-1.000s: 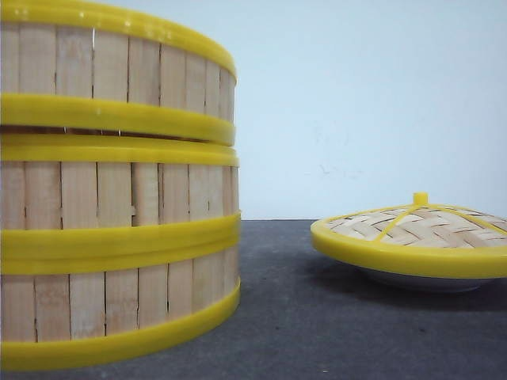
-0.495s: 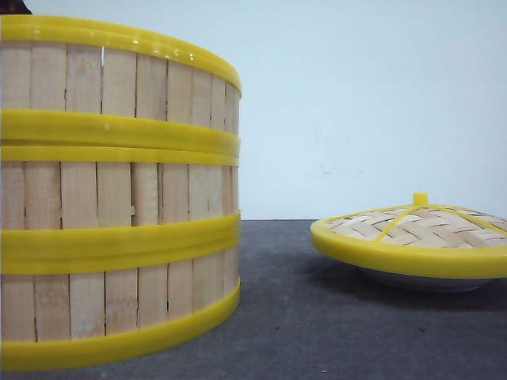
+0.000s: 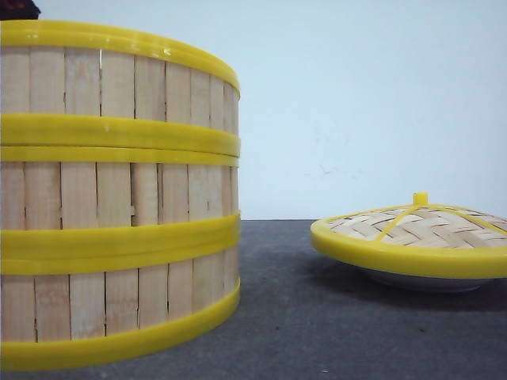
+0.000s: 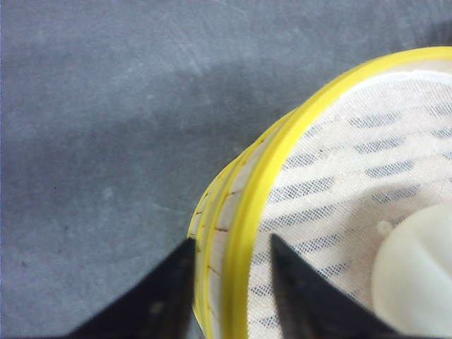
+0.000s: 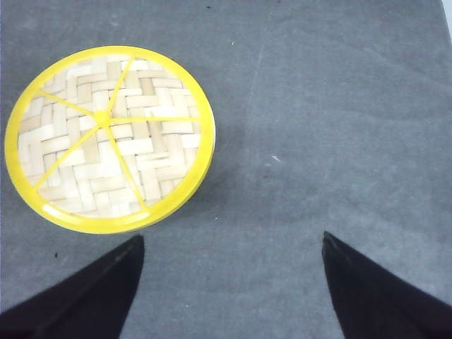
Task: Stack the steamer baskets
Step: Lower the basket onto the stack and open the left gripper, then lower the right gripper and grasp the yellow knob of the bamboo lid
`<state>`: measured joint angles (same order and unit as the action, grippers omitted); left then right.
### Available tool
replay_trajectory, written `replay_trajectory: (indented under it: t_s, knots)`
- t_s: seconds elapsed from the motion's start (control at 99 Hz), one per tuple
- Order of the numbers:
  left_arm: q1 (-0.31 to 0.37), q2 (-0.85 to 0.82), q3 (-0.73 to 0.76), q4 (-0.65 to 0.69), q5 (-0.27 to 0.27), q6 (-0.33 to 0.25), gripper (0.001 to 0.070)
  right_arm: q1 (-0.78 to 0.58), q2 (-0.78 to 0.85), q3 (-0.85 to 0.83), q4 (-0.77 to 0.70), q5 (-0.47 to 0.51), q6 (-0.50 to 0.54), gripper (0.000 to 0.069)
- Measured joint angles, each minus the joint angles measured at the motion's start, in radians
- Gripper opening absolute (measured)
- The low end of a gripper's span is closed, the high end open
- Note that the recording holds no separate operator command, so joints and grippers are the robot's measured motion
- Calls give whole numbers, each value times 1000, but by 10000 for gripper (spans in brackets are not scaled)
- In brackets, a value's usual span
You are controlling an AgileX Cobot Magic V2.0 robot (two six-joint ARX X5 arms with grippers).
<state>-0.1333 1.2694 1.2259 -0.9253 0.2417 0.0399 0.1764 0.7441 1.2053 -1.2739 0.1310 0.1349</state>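
The steamer baskets stand as one stack at the left of the front view: top basket, middle basket, bottom basket, yellow rims meeting. My left gripper straddles the top basket's yellow rim, one finger outside the slat wall, the other inside over the cloth liner, with a gap beside the rim. A white bun lies in that basket. My right gripper hangs open over bare mat, holding nothing.
The domed woven lid rests on a white plate at the right; from the right wrist, the lid lies beyond the fingers. A dark bit of the left arm shows above the stack. Grey mat lies between stack and lid.
The top basket has come down and now sits flush on the middle one; the gap between their rims has closed. A dark bit of the left arm now shows above the stack.
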Motion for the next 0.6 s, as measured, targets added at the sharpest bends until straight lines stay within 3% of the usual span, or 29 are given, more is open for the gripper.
replay_trajectory:
  t_s: [0.162,0.455,0.596]
  knots:
    - [0,0,0,0,0,-3,277,0,14,-4,17,-38,-1,494]
    - [-10,-45,0,2,0,-3,277,0,115,-77,191,-230,-27,494]
    - [-9,-107,0,2,-56,-3,276,0,191,-139,301,-267,-40,494]
